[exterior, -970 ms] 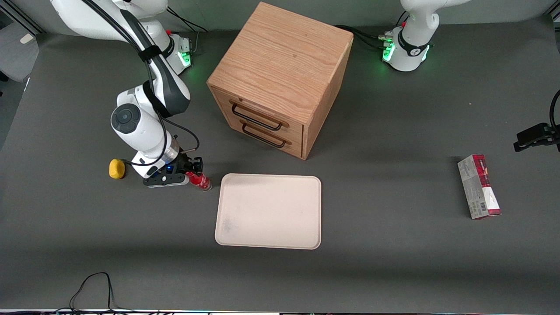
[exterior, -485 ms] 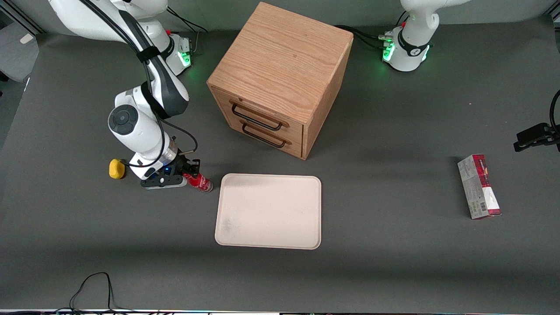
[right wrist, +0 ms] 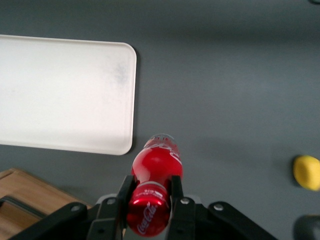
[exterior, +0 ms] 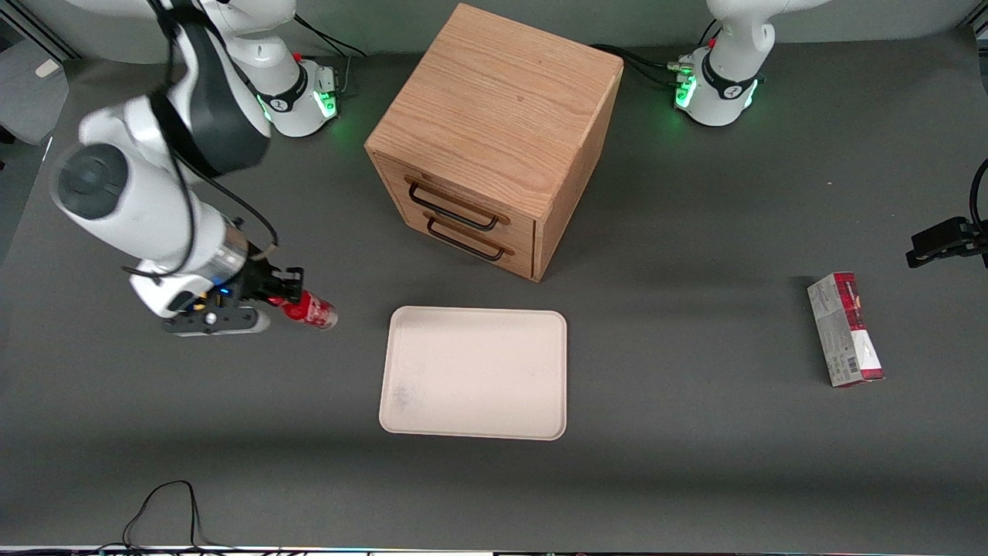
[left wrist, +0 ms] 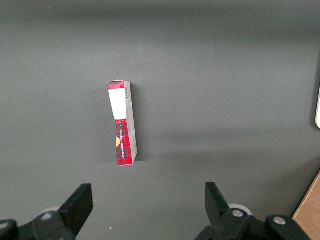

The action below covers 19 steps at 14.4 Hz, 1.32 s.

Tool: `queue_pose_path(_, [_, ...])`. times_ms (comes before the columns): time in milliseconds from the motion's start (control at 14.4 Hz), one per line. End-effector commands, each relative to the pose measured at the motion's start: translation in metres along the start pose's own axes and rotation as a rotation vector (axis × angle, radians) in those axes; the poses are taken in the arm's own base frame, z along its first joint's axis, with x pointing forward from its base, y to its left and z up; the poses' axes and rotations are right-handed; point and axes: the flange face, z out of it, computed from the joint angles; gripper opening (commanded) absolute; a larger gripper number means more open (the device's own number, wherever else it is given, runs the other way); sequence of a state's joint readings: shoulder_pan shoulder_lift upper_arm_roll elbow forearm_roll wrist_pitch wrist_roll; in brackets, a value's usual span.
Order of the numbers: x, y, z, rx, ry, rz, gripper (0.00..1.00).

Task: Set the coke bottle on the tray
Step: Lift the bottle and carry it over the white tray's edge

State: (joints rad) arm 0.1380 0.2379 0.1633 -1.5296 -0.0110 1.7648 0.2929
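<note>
Clamped between the fingers [right wrist: 176, 192] of the gripper [exterior: 287, 300], the bottle [exterior: 310, 311] is held above the table [exterior: 695, 479] near the working arm's end; its clear base juts out past the fingertips toward the tray [exterior: 475, 373], apart from its nearest edge.

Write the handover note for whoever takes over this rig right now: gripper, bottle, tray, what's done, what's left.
Gripper: shut on the coke bottle, held clear of the table, toward the working arm's end, beside the tray.
Tray: nothing on it, in front of the drawer cabinet.
Done: bottle grasped and raised.
Left: carry it over the tray, lower it, release.
</note>
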Motion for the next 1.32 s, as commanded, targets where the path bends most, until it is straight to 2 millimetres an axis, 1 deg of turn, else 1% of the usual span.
queue_pose_path(0, [0.014,0.0,-0.054,0.001,-0.007,0.006,0.0])
queue_pose_path(69, [0.017,-0.003,-0.067,0.007,-0.013,0.0,0.0])
queue_pose_path(139, [0.018,-0.015,-0.075,0.02,-0.006,-0.02,0.0])
queue_pose_path(208, [0.022,-0.026,-0.075,0.02,0.007,-0.032,0.0])
queue_pose_path(277, [0.031,-0.035,-0.066,0.008,0.012,-0.05,0.0])
queue_pose_path(347, [0.037,-0.049,-0.061,0.009,0.026,-0.06,0.0])
queue_pose_path(485, [0.06,-0.073,-0.033,0.023,0.063,-0.008,0.0])
queue_pose_path(554, [0.069,-0.081,-0.016,0.021,0.08,-0.015,0.0])
queue_pose_path(693, [0.086,-0.089,0.015,0.04,0.111,-0.024,0.0])
queue_pose_path(762, [0.093,-0.097,0.03,0.056,0.125,-0.024,0.0])
queue_pose_path(832, [0.1,-0.101,0.051,0.069,0.128,-0.014,0.0])
queue_pose_path(901, [0.105,-0.107,0.068,0.073,0.137,-0.016,0.0])
queue_pose_path(970, [0.109,-0.111,0.089,0.053,0.142,-0.028,0.0])
queue_pose_path(1040, [0.111,-0.117,0.106,0.028,0.144,-0.046,0.0])
queue_pose_path(1109, [0.114,-0.119,0.122,0.024,0.143,-0.05,0.0])
queue_pose_path(1178, [0.114,-0.126,0.136,0.026,0.141,-0.061,0.0])
queue_pose_path(1248, [0.117,-0.127,0.151,0.029,0.14,-0.062,0.0])
